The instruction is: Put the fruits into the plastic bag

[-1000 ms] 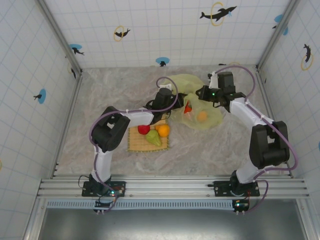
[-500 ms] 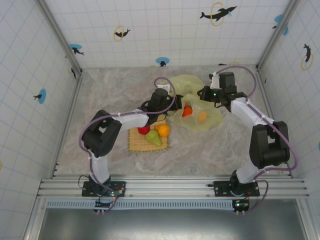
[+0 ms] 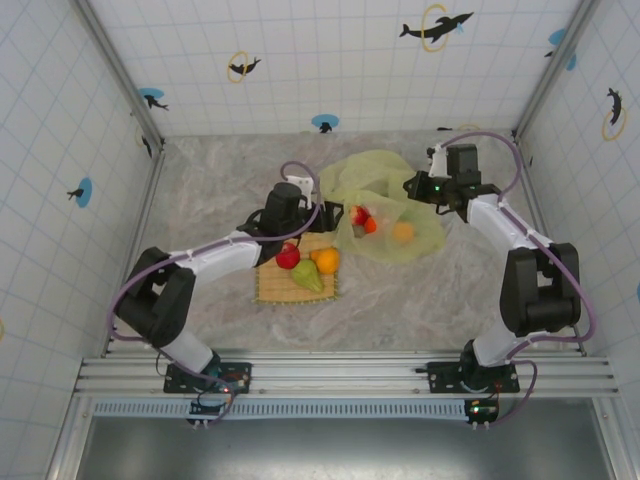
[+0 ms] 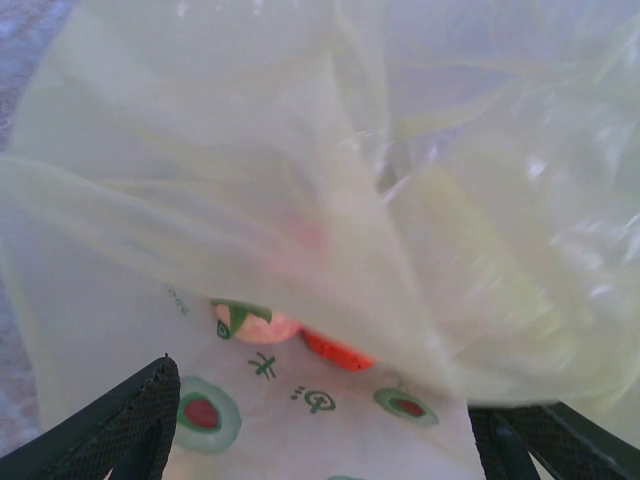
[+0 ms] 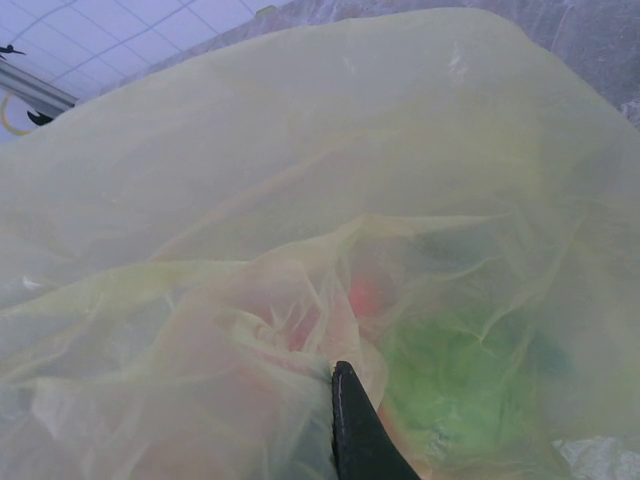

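While the left gripper (image 4: 320,420) hung at the near-left side of the plastic bag (image 3: 385,205), its fingers (image 4: 135,425) were spread wide. Nothing sat between them, and they touched neither fruit nor film in the left wrist view. Just ahead of them, under the translucent plastic, lay a small pink fruit (image 4: 255,322) with a green leaf cap. An orange-red piece (image 4: 336,348) lay against its right side.

The right gripper (image 3: 413,188) was at the bag's far-right edge with its fingers closed together. In the right wrist view one dark finger (image 5: 355,430) showed, with crinkled bag film gathered against it, so the grip was on the plastic. A blurred green fruit (image 5: 450,390) showed through the film to the right of that finger. I could not tell which fruit it was.

From above, the bag lay crumpled on the table (image 3: 210,190), right of and beyond the woven mat (image 3: 270,285). A strawberry (image 3: 362,217) and an orange (image 3: 403,232) were inside it. Four fruits sat on the mat, close together: a red apple (image 3: 288,256), a second orange (image 3: 325,260), a smaller orange-coloured fruit and a green pear (image 3: 308,279). The left arm's wrist passed just beyond the red apple.
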Available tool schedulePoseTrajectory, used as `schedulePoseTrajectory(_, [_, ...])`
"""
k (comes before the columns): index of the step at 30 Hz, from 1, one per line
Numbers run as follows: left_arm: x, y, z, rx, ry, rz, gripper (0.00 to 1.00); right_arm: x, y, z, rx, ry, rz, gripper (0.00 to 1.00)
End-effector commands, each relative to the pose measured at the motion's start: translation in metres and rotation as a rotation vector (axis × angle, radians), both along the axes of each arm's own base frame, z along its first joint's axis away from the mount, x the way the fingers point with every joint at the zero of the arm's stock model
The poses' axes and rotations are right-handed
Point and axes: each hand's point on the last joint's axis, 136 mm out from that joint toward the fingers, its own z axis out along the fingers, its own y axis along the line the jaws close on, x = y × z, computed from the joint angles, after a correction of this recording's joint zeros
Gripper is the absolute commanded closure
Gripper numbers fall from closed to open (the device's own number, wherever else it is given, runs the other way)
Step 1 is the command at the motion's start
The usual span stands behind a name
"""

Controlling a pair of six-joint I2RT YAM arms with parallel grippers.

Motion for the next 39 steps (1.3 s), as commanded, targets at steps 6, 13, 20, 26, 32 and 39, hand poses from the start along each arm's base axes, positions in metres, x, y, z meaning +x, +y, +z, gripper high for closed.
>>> schedulePoseTrajectory(6, [-0.013, 0.029, 0.009, 0.110, -0.056, 0.018, 0.23, 0.006, -0.002, 0.011, -0.005, -0.031, -0.006, 1.00])
schedulePoseTrajectory(13, [-0.019, 0.077, 0.004, 0.292, -0.081, 0.156, 0.22, 0.006, -0.003, 0.010, -0.007, -0.030, -0.007, 1.00])
schedulePoseTrajectory(20, [-0.043, 0.122, -0.007, 0.377, -0.053, 0.263, 0.18, 0.008, -0.003, 0.009, -0.001, -0.033, -0.005, 1.00])
schedulePoseTrajectory(26, [-0.050, 0.126, -0.039, 0.377, 0.115, 0.223, 0.14, 0.010, 0.001, 0.009, 0.017, -0.031, -0.002, 1.00])
schedulePoseTrajectory(32, [-0.047, 0.123, -0.055, 0.385, 0.189, 0.202, 0.13, 0.009, 0.001, 0.011, 0.021, -0.038, -0.001, 1.00])
schedulePoseTrajectory(39, [-0.050, 0.124, -0.079, 0.398, 0.254, 0.184, 0.13, 0.008, 0.002, 0.010, 0.024, -0.036, 0.002, 1.00])
